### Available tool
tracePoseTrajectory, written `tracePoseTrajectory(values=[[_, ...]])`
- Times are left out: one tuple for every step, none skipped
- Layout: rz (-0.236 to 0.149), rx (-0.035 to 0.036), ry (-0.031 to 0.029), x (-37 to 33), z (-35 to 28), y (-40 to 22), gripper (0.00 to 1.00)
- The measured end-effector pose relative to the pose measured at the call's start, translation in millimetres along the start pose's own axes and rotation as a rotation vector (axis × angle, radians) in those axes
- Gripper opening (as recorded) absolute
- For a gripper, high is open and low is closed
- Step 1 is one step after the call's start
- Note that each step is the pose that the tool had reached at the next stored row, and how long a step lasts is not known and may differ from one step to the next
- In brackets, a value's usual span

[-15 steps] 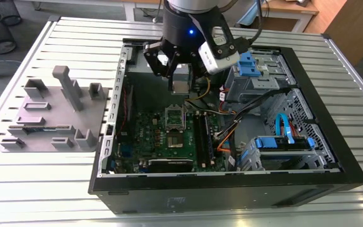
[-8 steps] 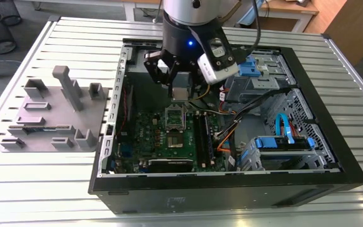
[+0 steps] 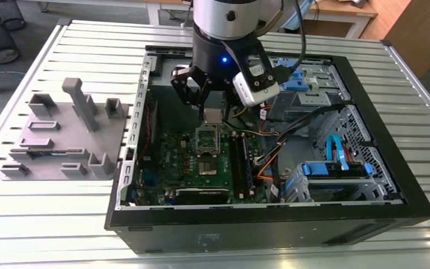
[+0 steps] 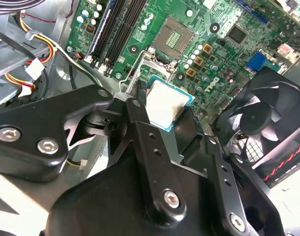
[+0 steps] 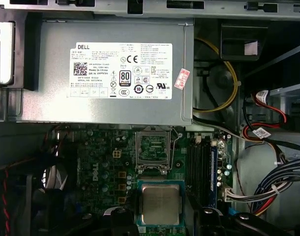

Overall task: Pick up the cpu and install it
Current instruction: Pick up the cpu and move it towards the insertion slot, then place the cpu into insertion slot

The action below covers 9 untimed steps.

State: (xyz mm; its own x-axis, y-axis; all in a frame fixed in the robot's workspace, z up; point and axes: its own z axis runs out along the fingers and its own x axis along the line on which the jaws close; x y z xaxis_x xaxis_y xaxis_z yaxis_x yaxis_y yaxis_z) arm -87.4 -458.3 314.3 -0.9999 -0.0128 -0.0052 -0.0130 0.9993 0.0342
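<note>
The black gripper [image 3: 212, 107] has its jaws drawn in on opposite edges of the small square silvery-topped cpu [image 5: 160, 204], gripping it above the green motherboard [image 5: 98, 167], near the open metal-framed socket [image 5: 152, 150].

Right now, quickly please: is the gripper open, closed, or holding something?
The gripper is closed, holding the cpu by its edges, close to the empty socket.

I read cpu [image 5: 160, 204] as silvery-grey top, green rim. Claw [image 4: 167, 109] black all over, with silver screw heads [image 4: 171, 197]. Motherboard [image 5: 103, 162] green. Power supply [image 5: 56, 73] grey, white label. Computer case [image 3: 275, 221] black. Counter [image 3: 43, 235] pale, ribbed in stripes. Drive cable [image 3: 333, 147] blue.
</note>
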Motion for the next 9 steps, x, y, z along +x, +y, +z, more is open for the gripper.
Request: tracePoseTrajectory(values=[[0.0,0.0,0.0,0.0,0.0,0.0,0.47],[0.0,-0.0001,-0.0001,0.0,0.1,0.0,0.47],[0.0,-0.0002,-0.0001,0.0,0.7,0.0,0.47],[0.0,-0.0002,-0.0001,0.0,1.7,0.0,0.47],[0.0,-0.0002,-0.0001,0.0,1.7,0.0,0.47],[0.0,-0.0003,-0.0002,0.0,1.8,0.0,0.47],[0.0,-0.0004,-0.0002,0.0,2.1,0.0,0.47],[0.0,-0.0005,-0.0003,0.0,2.4,0.0,0.47],[0.0,-0.0003,-0.0002,0.0,2.6,-0.1,0.47]])
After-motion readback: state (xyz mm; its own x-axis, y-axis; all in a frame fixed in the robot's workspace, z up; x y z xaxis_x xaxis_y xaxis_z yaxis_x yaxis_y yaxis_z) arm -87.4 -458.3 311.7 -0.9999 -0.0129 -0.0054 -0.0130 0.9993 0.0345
